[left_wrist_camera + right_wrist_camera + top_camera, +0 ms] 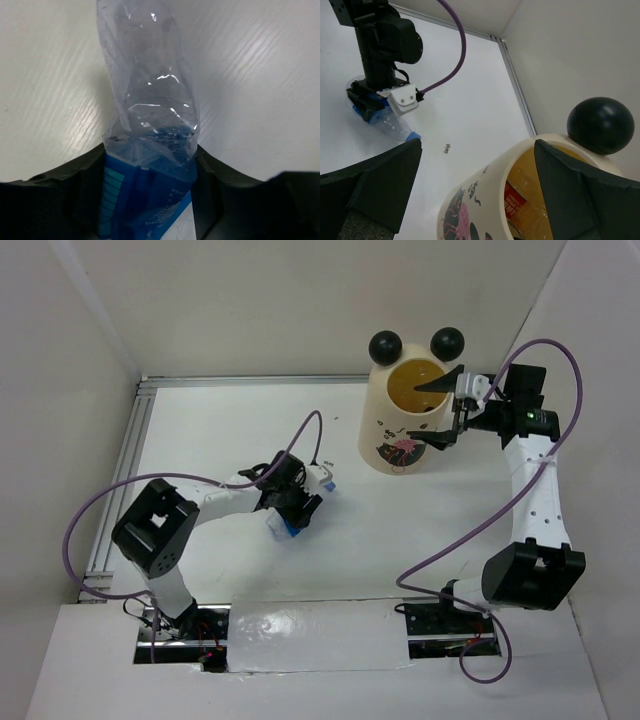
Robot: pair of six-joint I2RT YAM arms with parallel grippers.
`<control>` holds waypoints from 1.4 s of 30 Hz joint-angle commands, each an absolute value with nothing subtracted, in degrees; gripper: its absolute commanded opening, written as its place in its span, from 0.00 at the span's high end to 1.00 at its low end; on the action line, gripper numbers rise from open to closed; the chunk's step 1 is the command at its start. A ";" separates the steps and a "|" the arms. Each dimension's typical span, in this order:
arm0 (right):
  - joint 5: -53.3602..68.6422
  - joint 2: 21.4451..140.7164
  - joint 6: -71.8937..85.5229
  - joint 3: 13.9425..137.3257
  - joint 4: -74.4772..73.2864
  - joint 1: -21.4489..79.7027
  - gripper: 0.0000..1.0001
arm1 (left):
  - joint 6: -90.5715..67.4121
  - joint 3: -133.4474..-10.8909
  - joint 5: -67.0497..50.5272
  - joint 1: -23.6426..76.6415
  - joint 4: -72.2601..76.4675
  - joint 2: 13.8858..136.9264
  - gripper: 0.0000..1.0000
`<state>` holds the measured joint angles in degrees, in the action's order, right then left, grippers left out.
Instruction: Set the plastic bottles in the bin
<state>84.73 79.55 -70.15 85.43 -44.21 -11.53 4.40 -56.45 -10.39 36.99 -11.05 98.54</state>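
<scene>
A crumpled clear plastic bottle point(150, 115) with a glossy blue label lies on the matte white table point(400, 550), well to the left of the bin point(385, 415) and nearer the arm bases. The left claw point(297, 508) is clamped on its labelled end, with black fingers point(75, 190) against both sides and the thin creased body sticking out past them. The bin is a tall smooth cream cylinder, yellow inside, with round black balls point(600, 125) on its rim and a pink picture on its wall. A red label point(514, 197) shows inside. The right claw point(447, 410) hangs over the bin's mouth, spread wide, holding nothing.
</scene>
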 commanded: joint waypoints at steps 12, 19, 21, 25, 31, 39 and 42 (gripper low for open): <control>66.85 72.08 -47.24 84.02 -36.32 -12.57 0.00 | 2.46 -72.67 -19.52 39.81 -11.26 86.06 0.97; 62.76 72.07 -30.26 85.25 -30.69 -21.79 0.44 | 5.10 -88.06 -18.72 43.68 2.41 89.55 1.00; 60.31 71.46 -24.47 84.12 -27.44 -22.67 0.73 | 5.88 -92.17 -18.72 44.82 7.45 93.57 1.00; 60.29 70.22 -22.76 82.79 -26.89 -23.38 0.85 | 6.50 -99.46 -16.62 46.05 18.61 101.85 1.00; 59.68 67.85 -22.24 80.95 -26.98 -23.38 0.75 | 7.21 -114.39 -3.97 49.04 30.84 114.68 1.00; 59.68 65.21 -22.94 75.94 -28.38 -23.91 0.74 | 10.99 -122.60 11.23 51.59 39.80 125.06 0.98; 59.68 65.21 -23.47 75.33 -28.92 -23.91 0.72 | 12.47 -123.92 14.83 52.11 41.73 127.35 0.90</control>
<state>60.12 66.65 -23.77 76.18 -29.67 -23.55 9.43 -120.11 7.64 51.79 30.48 126.56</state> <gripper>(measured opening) 0.269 0.586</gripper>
